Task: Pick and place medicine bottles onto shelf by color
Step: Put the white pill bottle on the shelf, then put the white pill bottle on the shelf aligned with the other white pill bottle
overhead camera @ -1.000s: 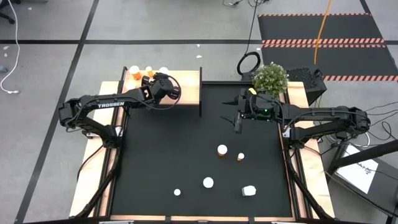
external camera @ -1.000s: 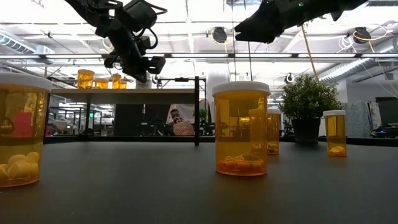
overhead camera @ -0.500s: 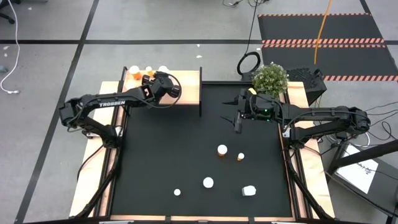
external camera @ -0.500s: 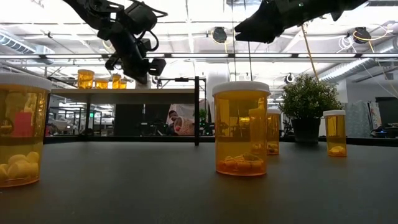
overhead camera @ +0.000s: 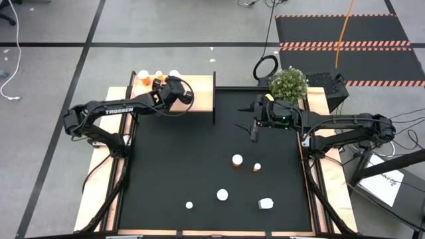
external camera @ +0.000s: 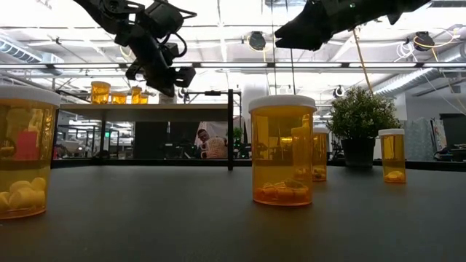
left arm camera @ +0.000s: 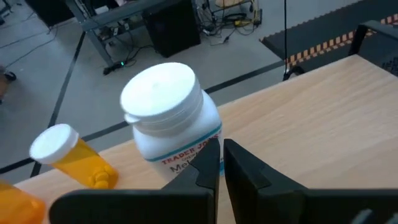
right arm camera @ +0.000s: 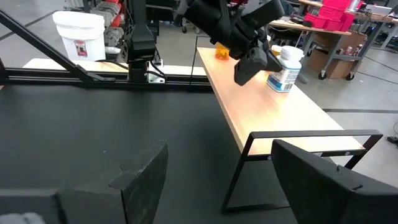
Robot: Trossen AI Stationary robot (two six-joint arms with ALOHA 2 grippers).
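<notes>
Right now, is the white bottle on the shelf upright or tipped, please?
Upright: the white bottle stands cap-up on the shelf.

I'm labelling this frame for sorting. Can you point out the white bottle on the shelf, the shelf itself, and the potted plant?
white bottle (left arm camera: 171,118): left wrist view, on its body below the cap.
shelf (overhead camera: 200,93): high view, bare wood.
potted plant (overhead camera: 288,83): high view, foliage.

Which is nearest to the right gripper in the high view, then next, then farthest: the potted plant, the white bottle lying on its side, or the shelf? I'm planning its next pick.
Measured from the right gripper, which hangs open over the mat's far right part:
1. Potted plant, just behind it at the mat's far right corner.
2. Shelf, across at the far left.
3. White bottle lying on its side, near the front edge.
</notes>
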